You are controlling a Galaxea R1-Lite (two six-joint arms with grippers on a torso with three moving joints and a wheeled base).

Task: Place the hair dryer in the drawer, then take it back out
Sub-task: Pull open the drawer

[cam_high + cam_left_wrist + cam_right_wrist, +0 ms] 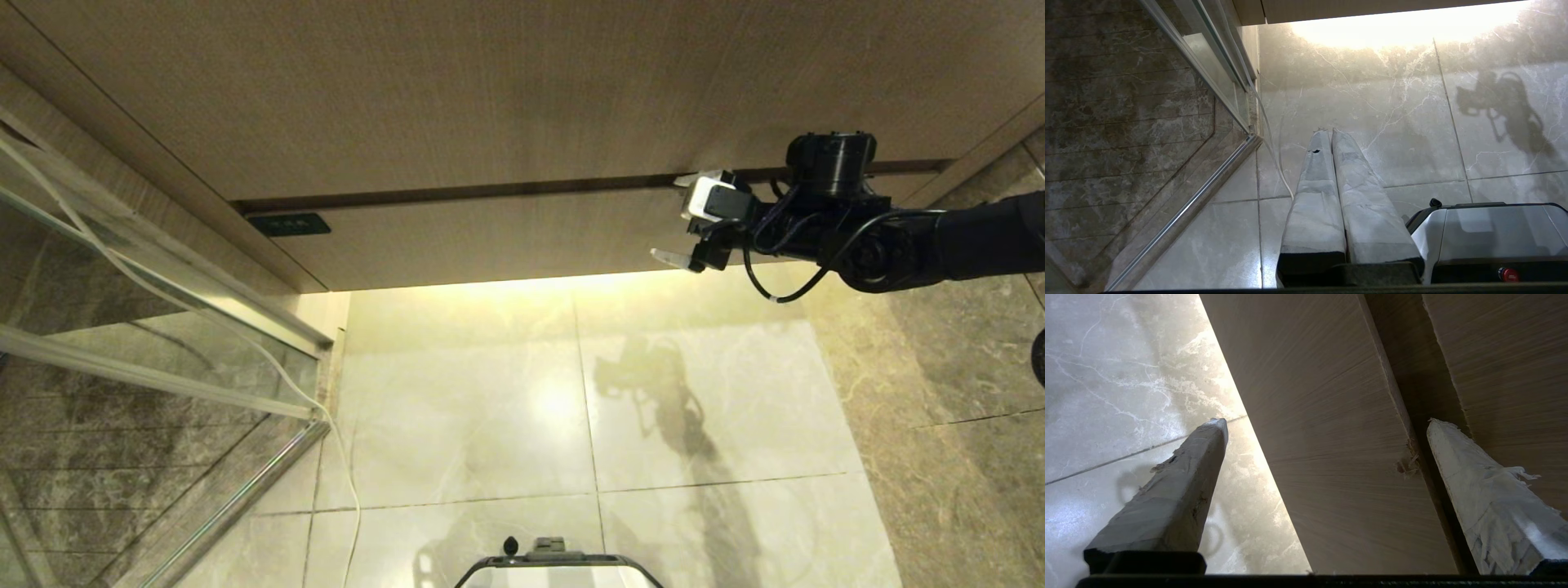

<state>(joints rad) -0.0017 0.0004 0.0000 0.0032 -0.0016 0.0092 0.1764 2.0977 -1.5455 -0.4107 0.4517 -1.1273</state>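
Marble tile floor (506,408), glass door (122,327) on robot's left, wood vanity ahead. Drawer (506,237) is shut; black label (289,224) on its front. Right gripper (676,220) at drawer's right end, fingers (1167,498) wide apart, straddling front panel top to bottom, holding nothing. Left gripper (1330,131) low by base, fingers together. Dryer not visible.
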